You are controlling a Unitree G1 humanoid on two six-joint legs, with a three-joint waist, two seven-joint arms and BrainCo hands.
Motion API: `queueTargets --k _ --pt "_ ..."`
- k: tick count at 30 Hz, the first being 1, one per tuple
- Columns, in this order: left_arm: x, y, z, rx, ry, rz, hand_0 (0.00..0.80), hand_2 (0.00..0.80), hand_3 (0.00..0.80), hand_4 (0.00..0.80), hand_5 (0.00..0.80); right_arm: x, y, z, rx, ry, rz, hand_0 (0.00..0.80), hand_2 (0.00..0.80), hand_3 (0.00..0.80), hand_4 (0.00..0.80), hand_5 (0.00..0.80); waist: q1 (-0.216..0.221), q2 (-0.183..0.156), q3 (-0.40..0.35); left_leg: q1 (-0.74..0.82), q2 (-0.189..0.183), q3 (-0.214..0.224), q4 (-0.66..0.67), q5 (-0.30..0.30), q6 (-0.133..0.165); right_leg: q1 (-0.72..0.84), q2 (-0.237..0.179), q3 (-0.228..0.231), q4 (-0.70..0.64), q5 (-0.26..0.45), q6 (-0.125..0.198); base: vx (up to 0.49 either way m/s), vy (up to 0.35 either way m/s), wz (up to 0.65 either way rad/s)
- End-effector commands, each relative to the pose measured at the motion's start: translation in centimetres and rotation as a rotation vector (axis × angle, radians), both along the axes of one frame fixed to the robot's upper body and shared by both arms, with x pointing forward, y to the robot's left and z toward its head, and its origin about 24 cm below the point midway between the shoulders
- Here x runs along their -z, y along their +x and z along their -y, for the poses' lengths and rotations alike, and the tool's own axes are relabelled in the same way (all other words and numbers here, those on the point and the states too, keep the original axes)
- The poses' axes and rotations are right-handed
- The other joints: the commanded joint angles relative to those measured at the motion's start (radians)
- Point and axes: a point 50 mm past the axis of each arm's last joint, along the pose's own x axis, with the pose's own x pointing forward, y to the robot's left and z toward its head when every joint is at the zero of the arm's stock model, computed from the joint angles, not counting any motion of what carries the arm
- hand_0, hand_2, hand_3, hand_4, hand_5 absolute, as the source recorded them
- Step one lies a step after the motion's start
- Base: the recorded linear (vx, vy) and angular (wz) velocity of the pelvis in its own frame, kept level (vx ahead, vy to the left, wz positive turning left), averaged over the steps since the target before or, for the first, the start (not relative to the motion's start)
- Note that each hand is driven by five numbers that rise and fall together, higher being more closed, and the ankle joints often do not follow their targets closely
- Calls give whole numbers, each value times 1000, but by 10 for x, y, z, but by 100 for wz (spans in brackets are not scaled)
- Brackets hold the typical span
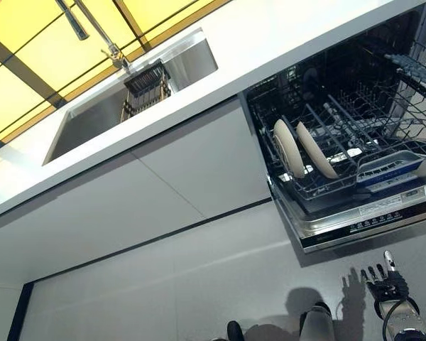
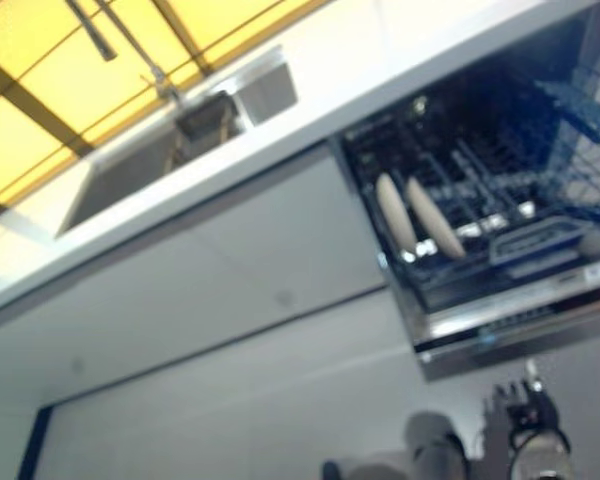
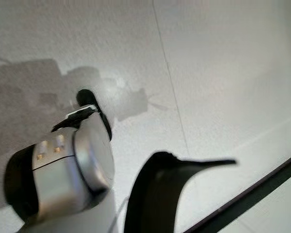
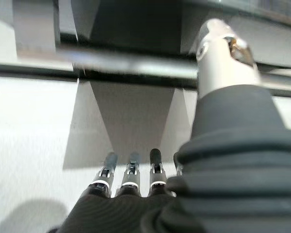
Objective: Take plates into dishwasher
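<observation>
1. Far left and up top, a steel sink (image 1: 92,117) sits sunk into the long white counter (image 1: 284,42), a slim chrome tap (image 1: 99,32) rising at its back edge.
2. Inside the sink, near its middle, there's a dark wire basket (image 1: 148,87).
3. Below the counter, flat pale grey cabinet fronts (image 1: 163,192) run across, with the light grey floor (image 1: 163,284) beneath them.
4. Moving right: the dishwasher (image 1: 362,213) stands open, its dark wire rack (image 1: 355,128) pulled into sight.
5. And here are the plates! Two round cream plates (image 1: 302,148) stand on edge in the rack's left part, side by side, leaning slightly, close together.
6. A blue and white plastic holder (image 1: 387,170) sits at the rack's front right, just beside the plates.
7. Lower right, the right hand (image 1: 385,280) hangs low in front of the dishwasher's front edge, over the floor, well apart from the plates.
8. Its own wrist view settles it: fingers (image 4: 131,172) straight out in a row, thumb lifted apart, nothing in the grasp.
9. The left hand: its wrist view gives only floor and parts of the hand itself, so I cannot tell its state.
</observation>
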Motion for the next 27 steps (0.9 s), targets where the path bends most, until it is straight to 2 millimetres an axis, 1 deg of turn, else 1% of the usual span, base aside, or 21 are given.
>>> queueTargets --k 1,3,8,9,12,13,14,17,19,20,22,27 --pt "1 -15 -13 -45 0 -10 0 0 0 0 0 -47 30 0 -38 -50 200 0 0 0 0 0 10 3 38 -40 -71 54 166 -119 129 67 -1 -35 29 -72 -65 27 22 13" --pt "0 -13 -11 -45 -12 -4 0 0 0 0 0 -60 40 -4 -64 -66 219 0 0 0 0 0 23 4 36 -51 -74 53 181 -124 133 57 -7 -38 43 -74 -64 34 20 15" --pt "-1 -11 -10 -47 -14 3 0 0 0 0 0 -76 52 -9 -98 -88 244 0 0 0 0 0 38 4 37 -65 -78 50 196 -129 137 44 -12 -41 55 -74 -64 27 21 10" --pt "-2 -11 -9 -50 -21 11 0 0 0 0 0 -86 60 -13 -127 -108 258 0 0 0 0 0 47 6 41 -77 -81 51 207 -132 139 32 -14 -43 66 -75 -64 24 52 11" --pt "-4 -8 -9 -62 -45 28 0 0 0 0 0 -102 70 -20 -157 -125 289 0 0 0 0 0 63 5 46 -103 -87 53 240 -148 151 6 -18 -43 94 -81 -67 2 39 6" --pt "-4 -8 -9 -62 -45 28 0 0 0 0 0 -102 70 -20 -157 -125 289 0 0 0 0 0 63 5 46 -103 -87 53 240 -148 151 6 -18 -43 94 -81 -67 -35 3 7" --pt "-6 -6 -11 -70 -46 39 0 0 0 0 0 -114 77 -24 -172 -132 334 0 0 0 0 0 76 3 52 -122 -92 52 268 -160 158 -9 -22 -44 116 -85 -69 -35 -13 7" --pt "-8 -3 -16 -88 -39 53 0 0 0 0 0 -129 87 -35 -203 -146 404 0 0 0 0 0 94 -1 52 -140 -96 51 297 -176 168 -22 -29 -46 142 -93 -68 -22 -20 8" --pt "-10 -2 -20 -90 -28 64 0 0 0 0 0 -143 94 -44 -224 -164 473 0 0 0 0 0 109 -4 53 -149 -98 50 318 -187 173 -25 -39 -50 158 -96 -69 -5 -28 4" --pt "-11 -2 -22 -90 -21 65 0 0 0 0 0 -155 98 -49 -242 -180 527 0 0 0 0 0 118 -5 51 -152 -99 49 322 -191 177 -26 -44 -54 163 -97 -69 1 -18 4" --pt "-12 -2 -28 -82 -10 61 0 0 0 0 0 -175 103 -57 -273 -214 616 0 0 0 0 0 133 -7 46 -153 -102 48 322 -191 175 -21 -49 -61 160 -92 -67 5 -4 10" --pt "-15 -2 -33 -44 -4 61 0 0 0 0 0 -214 109 -72 -335 -285 765 0 0 0 0 0 153 -12 39 -137 -103 40 319 -193 174 6 -59 -72 145 -80 -62 32 20 2"
